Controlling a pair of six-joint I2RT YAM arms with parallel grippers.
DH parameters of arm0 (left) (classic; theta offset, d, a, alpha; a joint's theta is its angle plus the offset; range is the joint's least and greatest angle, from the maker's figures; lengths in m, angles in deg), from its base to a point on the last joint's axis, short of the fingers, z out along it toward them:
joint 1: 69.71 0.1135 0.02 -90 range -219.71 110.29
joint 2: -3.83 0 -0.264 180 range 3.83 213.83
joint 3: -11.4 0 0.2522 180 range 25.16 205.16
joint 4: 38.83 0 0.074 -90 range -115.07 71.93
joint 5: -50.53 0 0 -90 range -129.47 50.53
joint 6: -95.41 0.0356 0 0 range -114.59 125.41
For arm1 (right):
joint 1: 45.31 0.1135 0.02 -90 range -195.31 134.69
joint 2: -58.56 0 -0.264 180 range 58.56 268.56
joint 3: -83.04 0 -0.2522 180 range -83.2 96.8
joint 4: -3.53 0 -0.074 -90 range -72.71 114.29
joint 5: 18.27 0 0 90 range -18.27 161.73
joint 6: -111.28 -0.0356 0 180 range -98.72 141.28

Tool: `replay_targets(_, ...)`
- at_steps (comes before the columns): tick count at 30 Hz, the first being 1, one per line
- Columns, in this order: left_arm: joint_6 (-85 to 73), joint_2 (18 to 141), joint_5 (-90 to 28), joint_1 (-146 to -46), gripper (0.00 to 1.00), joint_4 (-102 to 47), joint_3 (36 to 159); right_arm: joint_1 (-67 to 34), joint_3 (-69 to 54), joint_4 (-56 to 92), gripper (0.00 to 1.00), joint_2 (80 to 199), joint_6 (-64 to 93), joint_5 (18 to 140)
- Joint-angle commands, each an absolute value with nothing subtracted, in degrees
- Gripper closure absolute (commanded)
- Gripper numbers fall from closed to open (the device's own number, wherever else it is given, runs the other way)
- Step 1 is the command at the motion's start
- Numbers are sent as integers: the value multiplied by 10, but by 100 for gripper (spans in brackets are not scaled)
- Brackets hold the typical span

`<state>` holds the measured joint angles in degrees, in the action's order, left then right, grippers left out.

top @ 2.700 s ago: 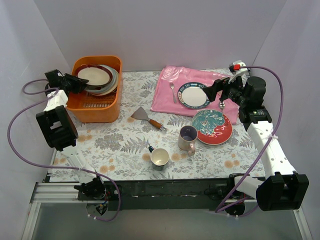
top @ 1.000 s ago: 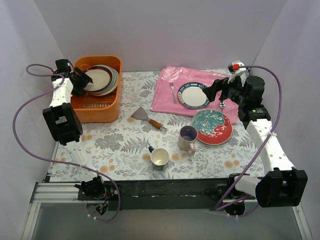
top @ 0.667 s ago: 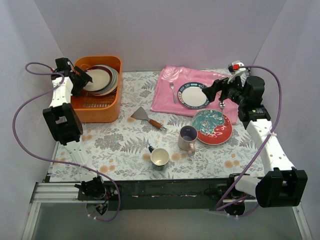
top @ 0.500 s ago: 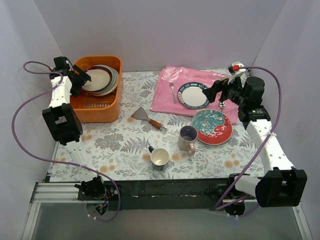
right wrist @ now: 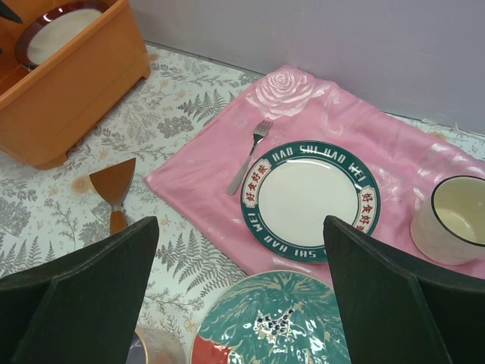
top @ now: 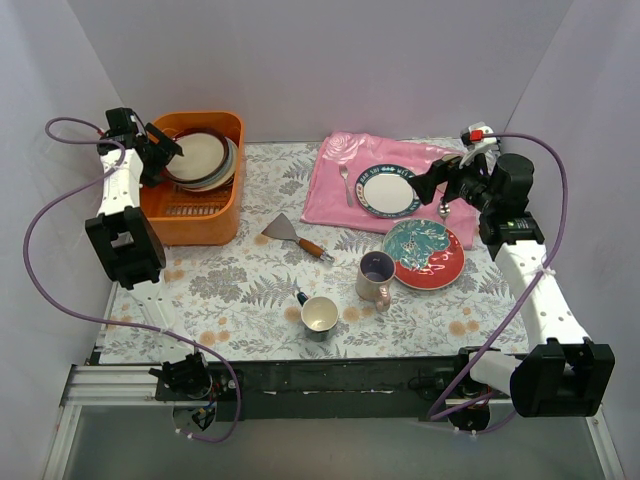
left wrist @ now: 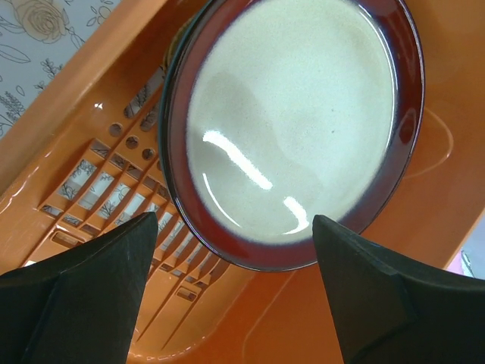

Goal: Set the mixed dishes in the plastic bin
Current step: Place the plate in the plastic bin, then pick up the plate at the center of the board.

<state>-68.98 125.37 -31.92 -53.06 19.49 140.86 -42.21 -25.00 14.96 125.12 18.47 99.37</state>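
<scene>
The left gripper (top: 168, 152) hangs wide open and empty at the left rim of the plastic bin (top: 190, 222), where a dark-red-rimmed plate (left wrist: 292, 121) leans just ahead of its 2 fingers. I judge it should back straight out without clipping that plate, while the right gripper (top: 424, 184), equally wide and empty, drops to the red-rimmed teal plate (top: 423, 253) beneath it, not the lettered plate (right wrist: 307, 201) ahead. Only the left wrist view shows the fingers clear of the plate; only the right wrist view shows a cream cup (right wrist: 455, 216) right of its fingers
</scene>
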Motion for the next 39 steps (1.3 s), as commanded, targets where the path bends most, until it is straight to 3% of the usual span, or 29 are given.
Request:
replay_targets(1,-690,1227,-301,-534,17,190,1425,-426,-243,146,3,1233,201,1008)
replay_targets(10,-678,1097,-273,-534,16,159,1348,-430,-168,299,1,1236,389,1091)
replay_targets(13,-685,1040,-269,-533,2,144,1313,-430,-142,347,1,1238,446,1118)
replay_targets(18,-730,960,-197,-486,2,99,1226,-431,-121,436,1,1234,511,1148)
replay_targets(24,-798,941,-92,-458,2,37,1158,-431,-124,504,1,1218,605,1158)
replay_targets(30,-820,947,-48,-459,2,6,1169,-432,-153,543,1,1196,669,1123)
replay_targets(39,-764,952,-29,-537,2,2,1213,-436,-239,551,1,1160,729,1074)
